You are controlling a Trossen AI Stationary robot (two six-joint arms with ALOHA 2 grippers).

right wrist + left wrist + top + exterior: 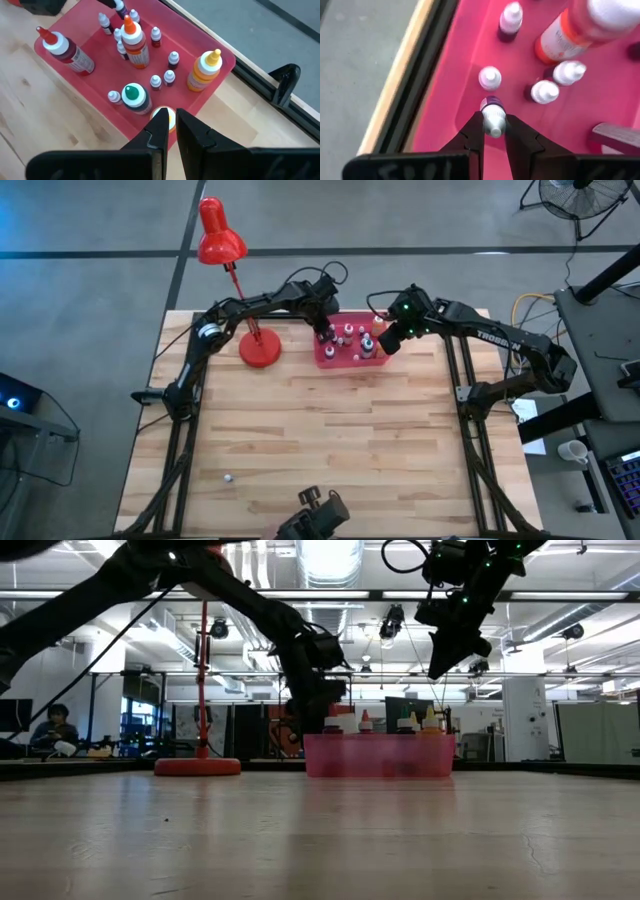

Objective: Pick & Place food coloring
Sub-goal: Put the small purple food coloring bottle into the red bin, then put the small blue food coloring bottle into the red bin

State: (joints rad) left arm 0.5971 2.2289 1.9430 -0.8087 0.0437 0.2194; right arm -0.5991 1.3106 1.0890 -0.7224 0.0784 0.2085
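Food coloring bottles (135,42) all standing in the pink tray (349,361) at the far edge of the table, w/ the red lamp (222,242) just beside it. Left gripper (494,131) is down in the tray's lamp-side end, fingers pinched on one small white-capped bottle (493,114). Right gripper (171,122) hangs above the tray's other end, fingers closed, holding nothing afaict.

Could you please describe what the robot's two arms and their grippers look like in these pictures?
Both arms are dark, nearly black, built of slim jointed links with black cables looped along them. The right arm carries white lettering on its forearm and small green lights near the wrist. The left arm shows a silvery joint near its base. The left gripper and right gripper each have two dark, tapering flat fingers.
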